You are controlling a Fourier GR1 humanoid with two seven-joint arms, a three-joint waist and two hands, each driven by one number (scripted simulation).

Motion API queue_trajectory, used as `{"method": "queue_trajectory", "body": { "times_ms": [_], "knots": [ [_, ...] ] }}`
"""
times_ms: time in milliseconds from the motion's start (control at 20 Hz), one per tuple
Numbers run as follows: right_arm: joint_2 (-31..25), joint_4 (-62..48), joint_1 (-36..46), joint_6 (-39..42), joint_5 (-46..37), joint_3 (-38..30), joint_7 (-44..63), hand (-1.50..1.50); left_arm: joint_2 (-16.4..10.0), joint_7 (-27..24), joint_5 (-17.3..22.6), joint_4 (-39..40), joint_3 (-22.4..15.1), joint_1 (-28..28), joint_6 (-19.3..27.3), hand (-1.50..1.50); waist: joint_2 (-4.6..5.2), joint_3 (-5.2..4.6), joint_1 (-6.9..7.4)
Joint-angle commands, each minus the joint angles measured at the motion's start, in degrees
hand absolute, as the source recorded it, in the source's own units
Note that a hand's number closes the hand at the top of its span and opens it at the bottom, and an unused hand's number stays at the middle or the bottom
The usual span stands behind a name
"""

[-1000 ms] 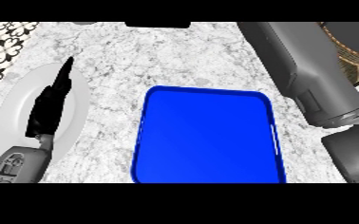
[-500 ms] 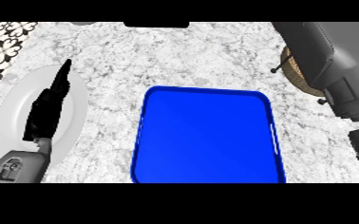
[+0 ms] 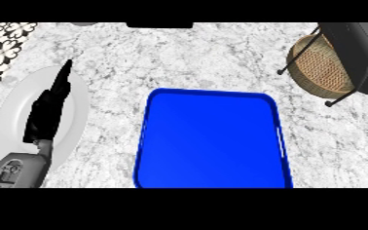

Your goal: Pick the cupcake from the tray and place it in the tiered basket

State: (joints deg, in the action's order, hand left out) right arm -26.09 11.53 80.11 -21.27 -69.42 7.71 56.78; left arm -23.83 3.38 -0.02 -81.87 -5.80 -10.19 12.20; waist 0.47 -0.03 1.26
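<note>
Blue tray (image 3: 208, 92) lies mid-bench (image 3: 179, 53). Its floor shows bare blue, with no cupcake on it or anywhere in view.

Left of tray: left robot hand (image 3: 49, 109) rests over a white plate (image 3: 78, 108), fingers straight, holding nothing.

Up and right of tray: wicker tiered basket (image 3: 320, 66), with the dark right forearm (image 3: 352, 44) crossing it. The right robot hand is out of view, so its state cannot be told.

Judgement: the cupcake is probably with that hidden hand or down in the basket. It should be light, soft and easily crushed. Hold it low on the wrapper sides, upright, clear of the frosting.
</note>
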Motion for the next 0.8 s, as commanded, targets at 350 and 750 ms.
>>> {"method": "queue_trajectory", "body": {
  "times_ms": [350, 750],
  "knots": [
    [-6.3, 1.52, -6.44, 4.06, 4.01, -3.89, -11.73, 1.5, 1.19, -3.21, -0.93, -0.49, 1.0, 4.2, -1.19, 0.0, -0.17, 0.03, -0.26],
    [-8.13, 4.65, -12.66, 3.54, 11.48, -10.6, -19.35, 1.5, 0.38, 3.58, -1.28, -3.54, 2.53, 0.25, -1.93, 0.0, -0.27, 0.09, -0.51]
  ]
}}
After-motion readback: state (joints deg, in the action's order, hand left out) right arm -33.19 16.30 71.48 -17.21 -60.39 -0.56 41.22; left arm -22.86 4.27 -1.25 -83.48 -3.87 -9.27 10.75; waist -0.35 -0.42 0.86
